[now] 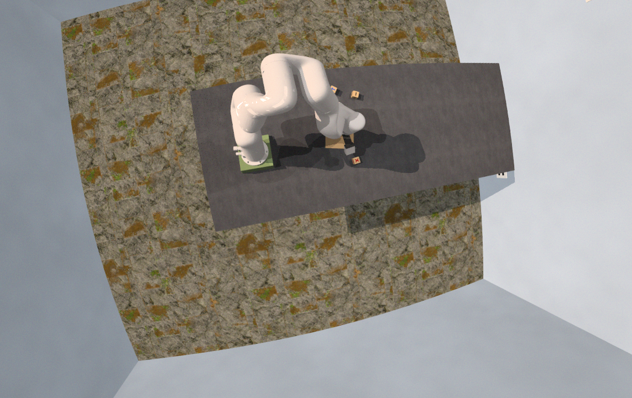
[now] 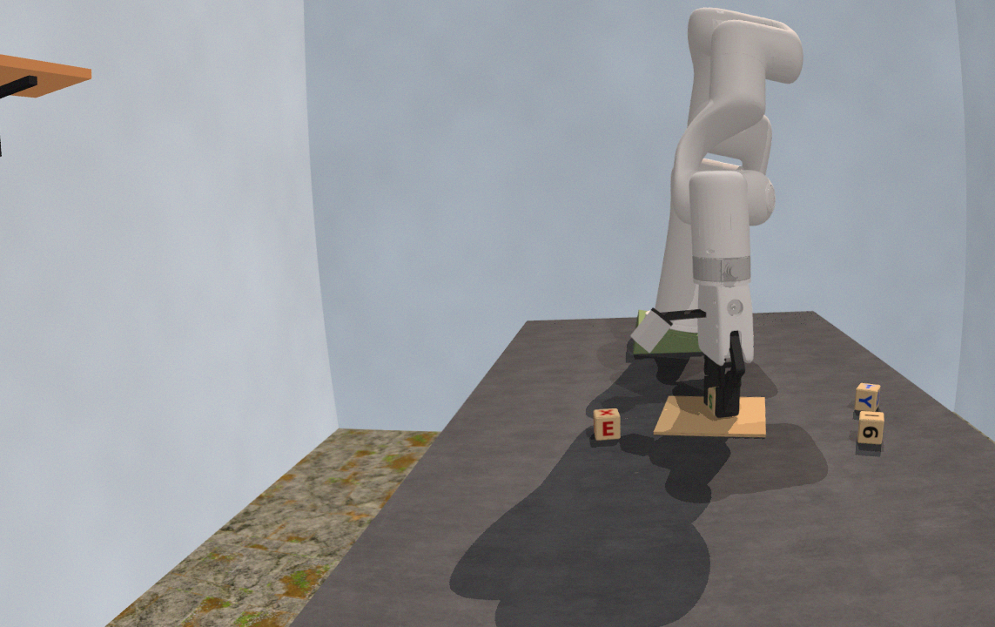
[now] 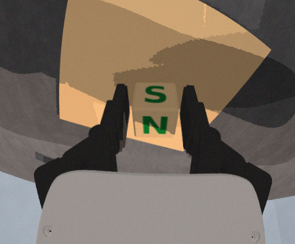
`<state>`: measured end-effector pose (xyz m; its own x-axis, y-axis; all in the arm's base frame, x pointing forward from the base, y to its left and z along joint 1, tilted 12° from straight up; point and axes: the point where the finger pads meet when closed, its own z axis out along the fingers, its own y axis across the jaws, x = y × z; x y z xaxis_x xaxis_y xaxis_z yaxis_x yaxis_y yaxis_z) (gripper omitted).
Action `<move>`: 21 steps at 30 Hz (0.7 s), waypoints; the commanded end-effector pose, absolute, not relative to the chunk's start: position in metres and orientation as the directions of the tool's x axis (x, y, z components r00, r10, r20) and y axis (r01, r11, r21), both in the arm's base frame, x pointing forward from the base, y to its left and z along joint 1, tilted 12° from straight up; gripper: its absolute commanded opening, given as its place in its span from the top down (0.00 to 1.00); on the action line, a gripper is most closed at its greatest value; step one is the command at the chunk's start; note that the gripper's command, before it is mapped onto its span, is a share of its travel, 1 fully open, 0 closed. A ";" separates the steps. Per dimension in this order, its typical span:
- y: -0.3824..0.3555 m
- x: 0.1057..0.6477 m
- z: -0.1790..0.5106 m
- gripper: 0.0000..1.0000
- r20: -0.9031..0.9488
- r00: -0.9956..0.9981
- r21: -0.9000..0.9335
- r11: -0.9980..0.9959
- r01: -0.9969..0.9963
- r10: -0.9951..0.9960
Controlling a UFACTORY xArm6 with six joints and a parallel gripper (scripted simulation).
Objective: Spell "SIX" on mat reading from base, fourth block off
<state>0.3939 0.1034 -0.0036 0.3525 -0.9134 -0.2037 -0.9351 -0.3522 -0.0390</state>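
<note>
The S block, green N up and green S on a side, stands on the tan mat. My gripper is down around it, one finger on each side. Narrow gaps show between fingers and block in the wrist view, so it is open. The red X block, X up, lies off the mat, left of it in the exterior view. A block with a black bar on top and a 6 on its side lies off the mat on the other side.
The blue-lettered block, Y on one side, lies off the mat close to the 6 block. The arm stands on a green base plate. The dark table extends beyond the mat, away from the base.
</note>
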 end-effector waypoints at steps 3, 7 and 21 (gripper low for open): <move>0.103 0.395 -0.002 0.73 -0.203 0.353 -0.043 -0.352 -0.935 -0.913; 0.103 0.395 -0.002 0.73 -0.203 0.353 -0.043 -0.352 -0.935 -0.913; 0.103 0.395 -0.002 0.73 -0.203 0.353 -0.043 -0.352 -0.935 -0.913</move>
<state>0.3939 0.1034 -0.0036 0.3525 -0.9134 -0.2037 -0.9351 -0.3522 -0.0391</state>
